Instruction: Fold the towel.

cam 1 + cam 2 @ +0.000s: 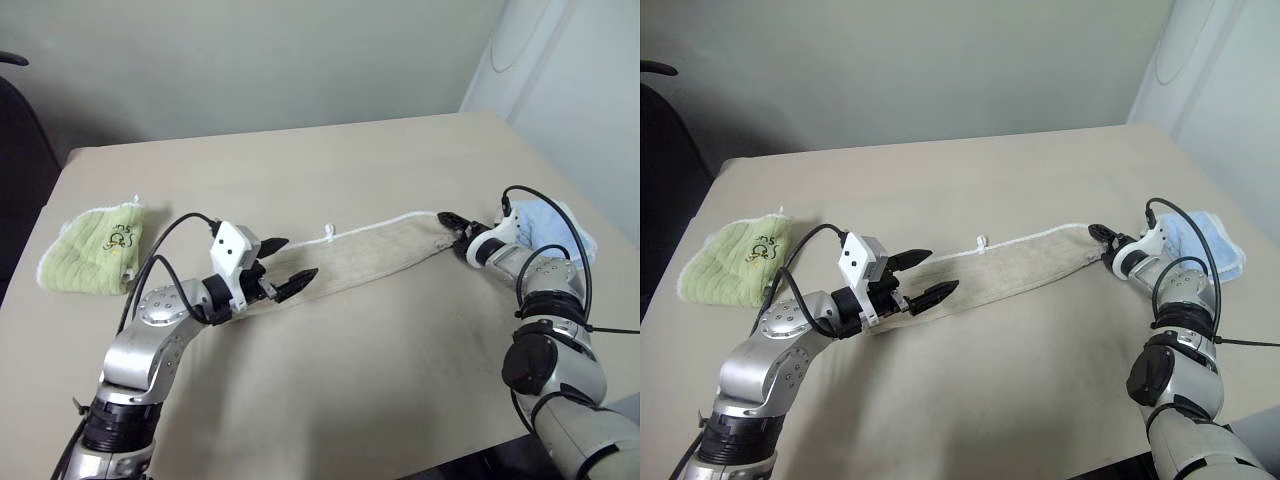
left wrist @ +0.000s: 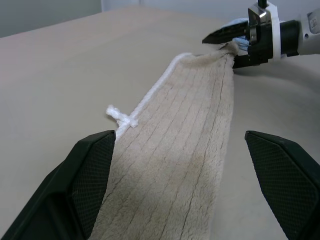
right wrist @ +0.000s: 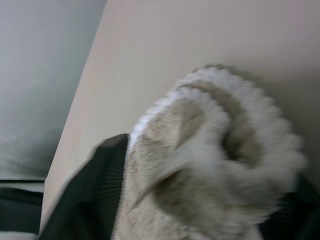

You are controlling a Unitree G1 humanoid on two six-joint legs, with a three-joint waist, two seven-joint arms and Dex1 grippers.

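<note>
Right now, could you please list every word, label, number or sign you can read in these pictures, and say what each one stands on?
No text can be read anywhere.
The light green cloth bears a dark embroidered mark: curly shapes, too small to read as letters.
The towel, the light blue cloth and the table carry no writing.

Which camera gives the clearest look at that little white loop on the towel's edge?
The left wrist view: the white loop sits close up on the towel cord. Both head views show it as a tiny speck on the far edge; the right wrist view shows bunched towel end instead.
</note>
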